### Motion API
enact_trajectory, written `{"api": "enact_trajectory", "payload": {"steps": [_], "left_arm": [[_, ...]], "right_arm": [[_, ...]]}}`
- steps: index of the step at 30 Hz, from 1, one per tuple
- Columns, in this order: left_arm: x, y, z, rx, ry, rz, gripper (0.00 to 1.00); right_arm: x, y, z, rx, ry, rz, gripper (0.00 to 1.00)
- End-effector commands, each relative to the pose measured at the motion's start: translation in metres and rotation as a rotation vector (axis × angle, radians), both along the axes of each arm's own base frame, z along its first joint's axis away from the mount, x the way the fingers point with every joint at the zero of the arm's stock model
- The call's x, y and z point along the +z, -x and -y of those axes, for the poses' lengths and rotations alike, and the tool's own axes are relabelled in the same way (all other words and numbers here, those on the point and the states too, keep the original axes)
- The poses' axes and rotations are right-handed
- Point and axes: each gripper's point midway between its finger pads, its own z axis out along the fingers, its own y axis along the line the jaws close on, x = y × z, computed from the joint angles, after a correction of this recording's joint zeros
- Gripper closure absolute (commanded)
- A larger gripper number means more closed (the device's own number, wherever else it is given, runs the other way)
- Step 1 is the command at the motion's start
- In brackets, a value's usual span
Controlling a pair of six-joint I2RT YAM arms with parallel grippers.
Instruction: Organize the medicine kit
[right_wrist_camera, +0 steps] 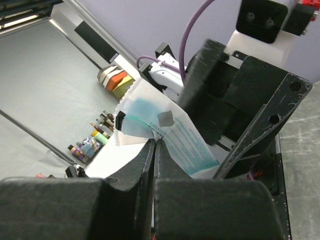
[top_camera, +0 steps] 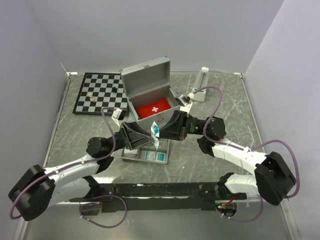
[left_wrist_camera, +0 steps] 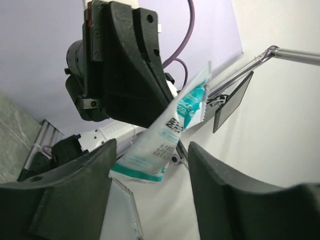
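a grey marbled table sits boxed in by plain pale walls on three sides, with a chessboard in its far left corner and a small white object near the far right corner. the kit stands open mid-table toward the far edge, a red pouch inside it and a grey tray just on its near side. above the tray the right gripper is clamped on a teal-and-white sachet, while the left gripper has its jaws apart by the sachet's lower end.
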Motion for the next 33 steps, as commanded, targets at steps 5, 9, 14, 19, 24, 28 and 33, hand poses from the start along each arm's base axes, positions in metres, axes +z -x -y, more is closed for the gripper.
{"api": "enact_trajectory", "payload": {"steps": [5, 9, 14, 19, 24, 28, 33], "left_arm": [[0.063, 0.055, -0.042, -0.027, 0.313, 0.372, 0.6], [0.059, 0.054, -0.043, -0.011, 0.298, 0.367, 0.72], [0.056, 0.056, -0.042, 0.002, 0.269, 0.379, 0.95], [0.049, 0.051, -0.039, 0.033, 0.212, 0.373, 0.98], [0.026, 0.041, -0.033, 0.067, 0.086, 0.333, 0.99], [-0.016, 0.002, -0.015, 0.135, -0.203, 0.243, 0.99], [-0.098, -0.047, -0.008, 0.212, -0.762, 0.113, 0.99]], "right_arm": [[0.03, 0.021, 0.014, -0.001, -0.146, 0.184, 1.0], [0.029, 0.022, 0.014, -0.001, -0.142, 0.189, 1.0], [0.025, 0.023, 0.013, 0.007, -0.104, 0.191, 0.89], [0.014, 0.019, 0.013, -0.049, -0.015, 0.21, 0.46], [-0.02, -0.018, 0.023, -0.29, 0.278, 0.212, 0.31], [-0.051, -0.063, 0.056, -0.614, 0.586, 0.243, 0.3], [-0.102, -0.078, 0.089, -0.746, 0.825, 0.189, 0.32]]}}
